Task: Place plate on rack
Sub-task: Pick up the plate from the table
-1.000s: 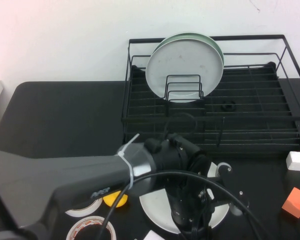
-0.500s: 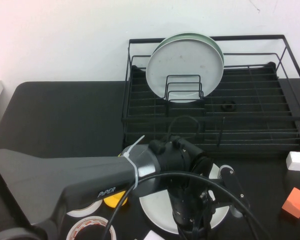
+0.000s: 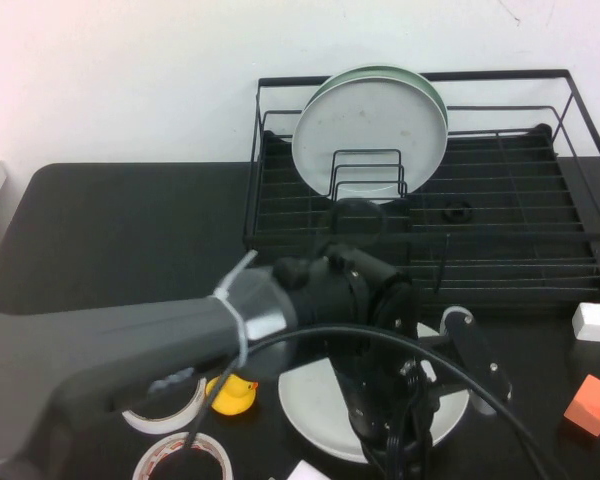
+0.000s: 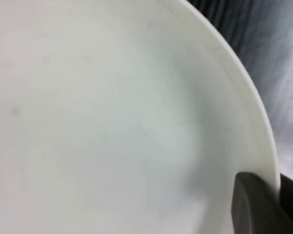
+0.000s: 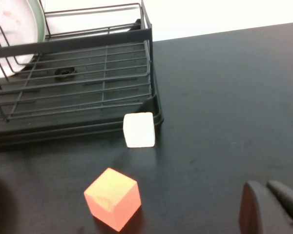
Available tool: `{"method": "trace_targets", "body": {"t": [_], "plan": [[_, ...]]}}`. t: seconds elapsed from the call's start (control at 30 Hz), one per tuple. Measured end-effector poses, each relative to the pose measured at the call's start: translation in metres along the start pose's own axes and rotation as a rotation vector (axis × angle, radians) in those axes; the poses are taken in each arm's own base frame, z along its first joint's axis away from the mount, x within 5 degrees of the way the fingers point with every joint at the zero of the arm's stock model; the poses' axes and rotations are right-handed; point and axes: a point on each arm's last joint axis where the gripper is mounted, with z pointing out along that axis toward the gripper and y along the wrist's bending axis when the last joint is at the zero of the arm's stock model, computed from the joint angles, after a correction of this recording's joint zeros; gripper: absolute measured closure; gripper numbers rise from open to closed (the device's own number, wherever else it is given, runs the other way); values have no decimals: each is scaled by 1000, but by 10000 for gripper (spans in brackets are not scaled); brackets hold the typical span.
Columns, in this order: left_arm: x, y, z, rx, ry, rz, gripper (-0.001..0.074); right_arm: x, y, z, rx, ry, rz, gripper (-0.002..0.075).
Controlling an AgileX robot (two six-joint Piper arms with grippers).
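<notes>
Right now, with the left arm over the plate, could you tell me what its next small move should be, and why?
Probably lift the plate by the rim. The plate lies flat on the table in front of the rack, and the left gripper has a finger on either side of its edge, pinching it. The right gripper sits parked beside the orange cube.

Two upright plates, dull grey (image 3: 370, 135) before mint-green (image 3: 432, 88), fill the large black wire rack's (image 3: 500, 215) back left; its right half lies mostly open. The left gripper (image 3: 450, 375) crowds the flat glossy white plate (image 3: 310, 400), the right gripper (image 5: 271, 207) sits near a white cube (image 5: 139, 129) and an orange cube (image 5: 112, 198)
</notes>
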Motion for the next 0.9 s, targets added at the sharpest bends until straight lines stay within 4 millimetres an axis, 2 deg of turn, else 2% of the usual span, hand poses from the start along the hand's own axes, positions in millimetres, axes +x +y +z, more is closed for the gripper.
{"method": "trace_targets", "body": {"t": [0.27, 0.4, 0.57, 0.73, 0.8, 0.9], "plan": [[2, -10, -39, 11, -32, 1, 731, 0, 0, 0, -1, 0, 5, 728], [2, -14, -56, 1, -69, 5, 731, 0, 3, 0, -34, -1, 97, 728], [4, -20, -87, -27, -137, 15, 731, -5, 13, -1, -155, -27, 430, 728], [8, -28, -122, -67, -225, 30, 731, -12, 23, -4, -306, -14, 903, 728], [11, -32, -137, -88, -266, 36, 731, -15, 24, -4, -335, -23, 1003, 728], [14, -38, -155, -118, -319, 63, 731, -19, 22, -5, -338, -71, 1040, 728]]}}
